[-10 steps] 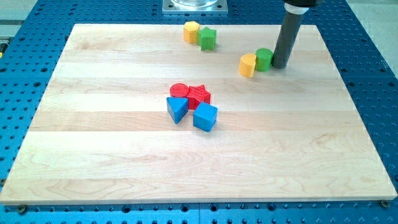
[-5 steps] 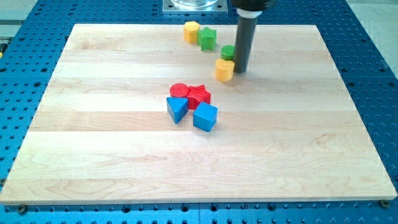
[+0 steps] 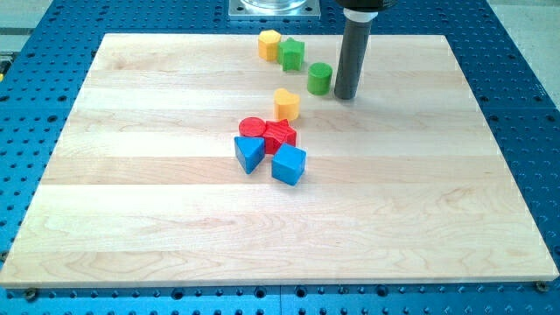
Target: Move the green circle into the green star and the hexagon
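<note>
The green circle [image 3: 319,78] stands on the wooden board near the view's top, a short way right and below the green star [image 3: 292,54]. The yellow hexagon [image 3: 269,44] touches the star on its left. My tip [image 3: 346,95] is just to the right of the green circle, close to it or touching; I cannot tell which. A yellow heart-shaped block [image 3: 286,104] lies below and left of the green circle, apart from it.
A cluster sits at the board's middle: a red circle [image 3: 253,129], a red star [image 3: 280,135], a blue triangular block [image 3: 249,152] and a blue cube [image 3: 289,164]. The board [image 3: 131,219] rests on a blue perforated table.
My tip swept left from the view's right, pushing the green circle and the yellow heart leftward. The heart has slid down and left, away from the circle, toward the red blocks.
</note>
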Controlling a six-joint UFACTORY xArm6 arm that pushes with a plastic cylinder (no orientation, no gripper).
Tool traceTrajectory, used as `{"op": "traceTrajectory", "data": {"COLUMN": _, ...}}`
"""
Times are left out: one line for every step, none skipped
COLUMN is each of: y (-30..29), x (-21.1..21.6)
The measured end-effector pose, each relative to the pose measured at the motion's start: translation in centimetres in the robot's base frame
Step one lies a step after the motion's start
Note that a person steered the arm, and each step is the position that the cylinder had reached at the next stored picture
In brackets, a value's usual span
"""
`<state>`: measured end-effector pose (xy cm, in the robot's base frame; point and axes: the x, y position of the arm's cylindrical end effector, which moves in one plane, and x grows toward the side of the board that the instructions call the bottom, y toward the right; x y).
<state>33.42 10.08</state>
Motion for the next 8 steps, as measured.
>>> {"op": "traceTrajectory", "data": {"y": -3.6, "x": -1.9}}
{"op": "traceTrajectory", "data": {"y": -7.3, "x": -1.9}}
{"op": "traceTrajectory", "data": {"y": -9.8, "x": -1.9}}
{"op": "traceTrajectory", "data": {"y": -10.4, "x": -1.9}}
{"op": "traceTrajectory", "data": {"y": -10.5, "x": -1.9}}
{"op": "traceTrajectory", "data": {"y": -11.9, "x": -4.1}}
{"op": "traceTrajectory", "data": {"y": -14.7, "x": -4.6}}
{"op": "traceTrajectory", "data": {"y": -17.2, "x": -2.4}}
